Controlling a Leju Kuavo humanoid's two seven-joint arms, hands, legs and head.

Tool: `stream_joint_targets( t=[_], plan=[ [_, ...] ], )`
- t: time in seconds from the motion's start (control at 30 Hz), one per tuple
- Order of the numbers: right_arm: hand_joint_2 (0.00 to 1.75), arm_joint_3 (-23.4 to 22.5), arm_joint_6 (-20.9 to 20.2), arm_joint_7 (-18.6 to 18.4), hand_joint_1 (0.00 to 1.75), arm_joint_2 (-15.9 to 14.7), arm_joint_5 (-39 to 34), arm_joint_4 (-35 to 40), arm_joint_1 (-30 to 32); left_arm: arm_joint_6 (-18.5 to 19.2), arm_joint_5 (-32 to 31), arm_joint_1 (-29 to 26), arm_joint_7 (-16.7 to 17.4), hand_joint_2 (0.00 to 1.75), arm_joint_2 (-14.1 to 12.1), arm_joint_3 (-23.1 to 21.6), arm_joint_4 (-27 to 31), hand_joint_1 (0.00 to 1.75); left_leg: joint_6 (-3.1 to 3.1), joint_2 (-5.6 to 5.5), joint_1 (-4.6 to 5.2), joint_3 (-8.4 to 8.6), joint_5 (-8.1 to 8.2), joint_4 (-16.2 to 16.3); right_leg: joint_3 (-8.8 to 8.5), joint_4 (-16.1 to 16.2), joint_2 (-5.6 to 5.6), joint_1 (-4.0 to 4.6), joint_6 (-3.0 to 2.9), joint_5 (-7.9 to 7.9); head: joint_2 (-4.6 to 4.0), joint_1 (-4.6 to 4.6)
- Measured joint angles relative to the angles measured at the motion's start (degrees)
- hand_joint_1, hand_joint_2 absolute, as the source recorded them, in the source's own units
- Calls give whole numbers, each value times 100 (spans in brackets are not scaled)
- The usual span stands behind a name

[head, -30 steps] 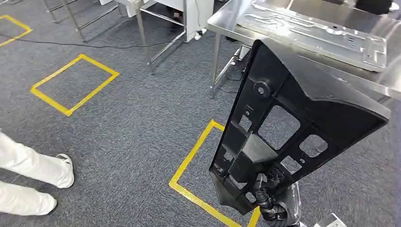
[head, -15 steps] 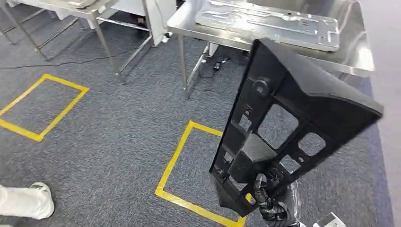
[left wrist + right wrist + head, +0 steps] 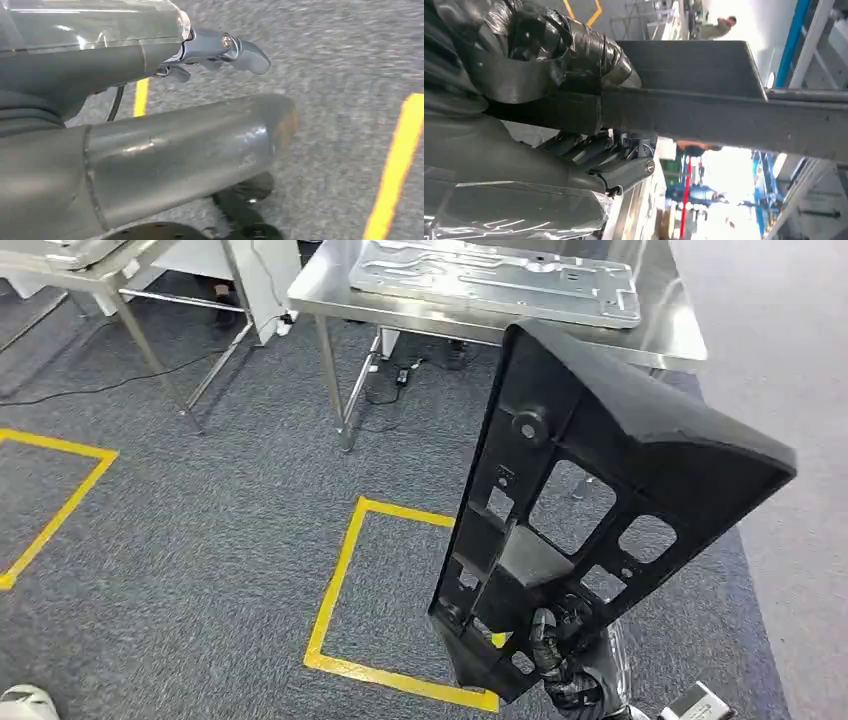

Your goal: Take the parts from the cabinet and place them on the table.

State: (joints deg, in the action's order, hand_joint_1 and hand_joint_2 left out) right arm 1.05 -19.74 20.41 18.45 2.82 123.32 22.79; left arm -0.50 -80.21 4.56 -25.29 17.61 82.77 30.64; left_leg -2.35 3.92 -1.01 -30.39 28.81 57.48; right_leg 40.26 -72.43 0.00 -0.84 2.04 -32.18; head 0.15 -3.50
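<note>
Low at the right of the head view, the right hand (image 3: 562, 665) grips the narrow lower end of a large black plastic part (image 3: 600, 510), its dark fingers (image 3: 545, 640) curled through one of the openings there. The part stands nearly upright and tilted, rising from the hand and widening toward its upper end, so it hangs in the air above the grey carpet (image 3: 200, 530) rather than resting on anything. It is matte black and roughly wedge-shaped, with a flat face pierced by several rectangular cut-outs of different sizes, a round boss near the top, and a deep folded flange running down its right side. In the right wrist view the same hand (image 3: 549, 55) shows taped dark fingers wrapped over the part's dark edge (image 3: 724, 115). Beyond the part stands a steel table (image 3: 660, 335) carrying a flat silver metal panel (image 3: 495, 275). A yellow tape square (image 3: 345, 570) marks the carpet beneath the part. The left hand (image 3: 215, 50), seen in the left wrist view over the carpet, holds nothing, its fingers loosely apart.
</note>
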Motion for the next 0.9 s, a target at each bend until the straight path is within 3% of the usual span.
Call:
stream_joint_targets(
  t=[0.03,0.07,0.1,0.17,0.37,0.4,0.43,0.47,0.5,0.57,0.6,0.63,0.67,0.73,0.77,0.8,0.83,0.87,0.9],
  plan=[
    [175,0,-26,-28,175,0,-17,11,-3,-32,26,32,4,0,-39,-4,-99,0,18,61,0,35,20,0,-260,480,-64,3,-21,259,0,2],
    [175,0,-55,-37,175,0,-33,26,-5,-50,39,53,7,0,-65,-9,-175,0,42,128,1,80,46,-1,-581,1057,-211,19,-61,502,0,0],
    [175,0,-66,-44,175,0,-48,50,-15,-63,46,60,4,0,-94,-11,-242,0,71,184,12,117,72,-1,-749,1415,-498,74,-122,485,0,2],
    [175,0,-70,-46,175,2,-63,61,-29,-65,55,76,0,0,-131,-13,-315,0,133,249,32,136,106,1,-753,1406,-428,107,-169,495,0,0],
    [175,0,-70,-46,175,2,-68,65,-30,-68,59,80,0,0,-141,-13,-325,0,139,266,31,146,106,0,-748,1403,-408,112,-174,496,0,2],
    [175,-2,-57,-66,175,2,-68,87,-21,-63,76,112,-7,0,-146,-26,-393,0,195,410,32,198,122,-41,-716,1409,-253,126,-215,487,0,2],
    [175,-4,112,-127,175,20,105,138,-33,-46,125,118,-9,0,-188,-48,-419,0,269,-164,-6,64,420,348,-788,1525,-118,31,-324,557,0,4],
    [175,-9,159,-188,175,26,203,138,-9,68,177,53,-39,0,-242,-57,-470,0,306,-348,-16,-801,807,1845,-855,1503,119,60,-409,362,0,4],
    [175,-9,164,-201,175,26,254,138,0,72,188,32,-44,0,-249,-66,-474,0,297,-347,-16,-745,568,1627,-924,1490,162,63,-401,314,0,4],
    [175,-9,177,-229,175,26,326,153,20,70,205,25,-55,0,-264,-98,-476,0,269,-360,-17,-352,-82,641,-1094,1464,207,62,-329,217,0,4],
    [175,-9,184,-229,175,26,337,153,17,70,208,18,-57,0,-277,-109,-476,0,243,-398,-16,-208,-148,348,-1147,1453,205,56,-297,153,0,2],
    [175,-9,190,-232,175,26,348,155,13,74,210,28,-59,0,-280,-114,-494,0,237,-440,12,-165,-9,209,-1138,1406,222,102,-243,97,0,2],
    [175,-9,194,-238,175,30,369,179,23,74,218,57,-57,0,-280,-127,-502,0,163,-438,14,-127,56,217,-1134,1442,241,81,-214,91,0,7],
    [175,-11,216,-267,175,35,422,208,27,77,223,26,-59,0,-284,-153,-507,0,87,-429,23,-84,107,90,-1213,1396,253,81,-142,139,0,4],
    [175,-11,232,-289,175,42,453,227,22,77,225,25,-57,0,-284,-155,-511,0,56,-443,-10,72,123,55,-1207,1284,255,78,-131,152,0,7],
    [175,-11,245,-321,175,39,501,236,34,79,227,8,-59,0,-293,-157,-511,0,13,-421,-9,196,172,-9,-1101,1037,170,70,-96,214,0,0],
    [175,-11,288,-319,175,39,526,245,20,105,203,-3,-70,0,-286,-160,-509,0,-13,-405,-11,298,204,-53,-886,688,88,66,-64,224,0,-2],
    [175,-11,361,-286,175,42,560,247,40,206,131,-53,-109,0,-242,-171,-478,0,-18,-401,-9,382,248,-94,-570,291,57,51,-46,179,0,7],
    [175,-17,450,-177,175,42,566,247,126,373,40,-122,-173,0,-180,-205,-311,0,-17,-401,-9,494,312,-146,-216,-89,36,44,-31,8,0,2]
  ],
)
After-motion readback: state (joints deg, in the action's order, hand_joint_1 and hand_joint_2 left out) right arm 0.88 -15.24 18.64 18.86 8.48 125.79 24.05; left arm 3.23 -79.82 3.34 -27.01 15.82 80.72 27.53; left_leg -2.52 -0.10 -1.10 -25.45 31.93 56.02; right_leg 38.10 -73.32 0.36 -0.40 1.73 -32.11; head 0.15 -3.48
